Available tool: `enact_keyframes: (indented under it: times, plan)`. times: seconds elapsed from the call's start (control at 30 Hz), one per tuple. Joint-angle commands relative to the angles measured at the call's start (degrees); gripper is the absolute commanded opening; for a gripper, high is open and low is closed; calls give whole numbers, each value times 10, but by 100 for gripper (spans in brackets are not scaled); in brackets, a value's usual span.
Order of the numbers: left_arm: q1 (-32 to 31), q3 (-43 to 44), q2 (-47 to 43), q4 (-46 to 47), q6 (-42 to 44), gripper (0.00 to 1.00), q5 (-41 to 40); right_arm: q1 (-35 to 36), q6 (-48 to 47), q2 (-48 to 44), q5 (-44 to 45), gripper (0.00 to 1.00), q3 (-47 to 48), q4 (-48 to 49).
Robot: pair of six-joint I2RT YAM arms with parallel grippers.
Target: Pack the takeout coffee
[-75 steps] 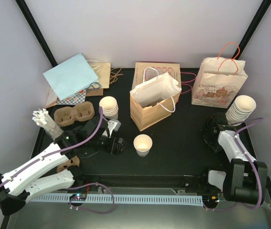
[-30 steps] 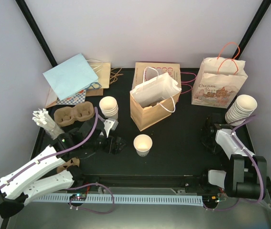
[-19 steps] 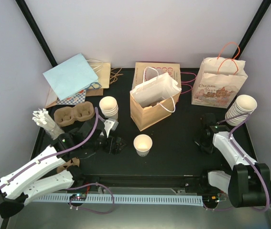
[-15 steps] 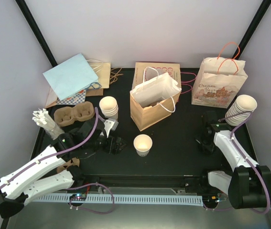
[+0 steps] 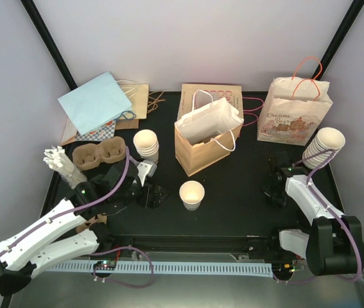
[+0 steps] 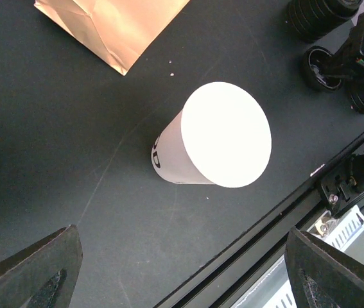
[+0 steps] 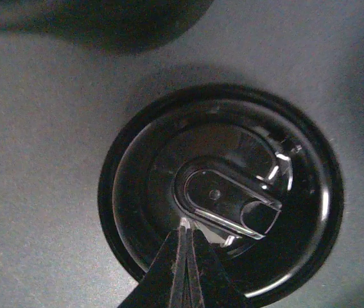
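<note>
The takeout coffee cup [image 5: 192, 194] [image 6: 214, 144], small and cream-white, stands upright and lidless near the table's front middle. My left gripper [image 5: 158, 194] [image 6: 185, 273] hovers just left of it, open, its fingers [image 6: 37, 273] wide apart with the cup ahead of them, not touching. The round black lid [image 7: 223, 192] [image 6: 320, 64] lies flat on the mat to the right. My right gripper [image 5: 273, 191] [image 7: 187, 226] is shut, its joined tips pressed on the lid's top face beside the raised sip tab.
A brown paper bag [image 5: 201, 151] holding a white bag stands behind the cup. A printed bag [image 5: 294, 119] and a cup stack [image 5: 323, 147] are at right. Another cup stack [image 5: 146, 144], a pulp carrier [image 5: 99, 155] and flat bags [image 5: 95, 102] are at left. Black lid stacks [image 6: 320, 16] sit near the right gripper.
The right arm has moved slightly left, its shut gripper still low over the lid. The left arm has barely moved and stays open by the cup.
</note>
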Motion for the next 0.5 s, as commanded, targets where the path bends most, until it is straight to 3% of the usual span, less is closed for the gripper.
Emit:
enact_keyframes:
  times: [0.0,0.23,0.37,0.47]
  plan:
    - [4,-11,-14,19,3,89,-13,13,-14,-1,-49,1,-27,48]
    - [4,-20,-18,33,1,89,-16,124,39,3,-125,1,-21,83]
    - [4,-20,-15,34,1,89,-16,227,81,2,-146,1,23,102]
    - [4,-20,-16,33,0,89,-19,266,80,13,-190,1,60,126]
